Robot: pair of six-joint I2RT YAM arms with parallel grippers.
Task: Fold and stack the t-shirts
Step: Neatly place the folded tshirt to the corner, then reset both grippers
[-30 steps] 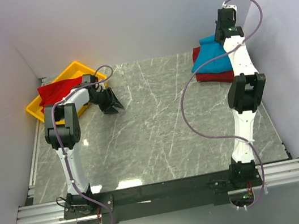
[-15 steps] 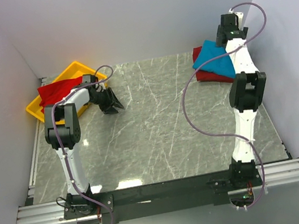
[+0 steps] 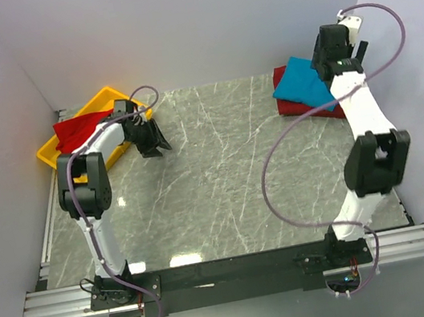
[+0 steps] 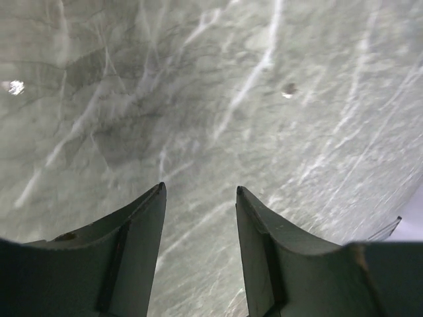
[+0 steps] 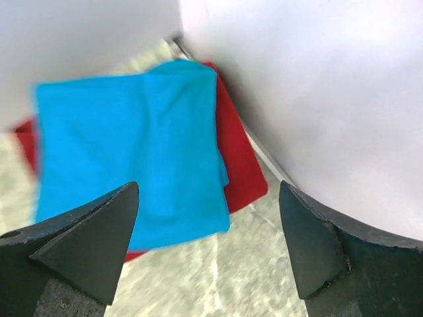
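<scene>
The blue shirt [image 3: 300, 84] lies folded and flat on top of a folded red shirt [image 3: 324, 110]. This small pile sits at about 1 o'clock on the table [image 3: 223, 173], close to the wall. The right pincer [image 5: 208, 188] hangs over the pile with its two fingers wide apart and nothing between them.

A loose red shirt [image 3: 77, 130] lies bunched up in the yellow tray [image 3: 47, 157] at about 10 o'clock. The left pincer [image 4: 198, 188] is just beside the tray, toward 3 o'clock of it. Its fingers are apart too, and only bare table shows under them.

I think the job now is to fetch the loose red shirt. To do it well, the left pincer should turn toward 10 o'clock and come down on the cloth, not on the hard tray edge. It should pinch one thick bit of cloth near an edge and close tight. Then it should lift high, so the shirt comes clear of the tray wall and does not drag the tray along. The right pincer should go straight up from the pile, so it does not catch the blue shirt and mess up the neat fold.
</scene>
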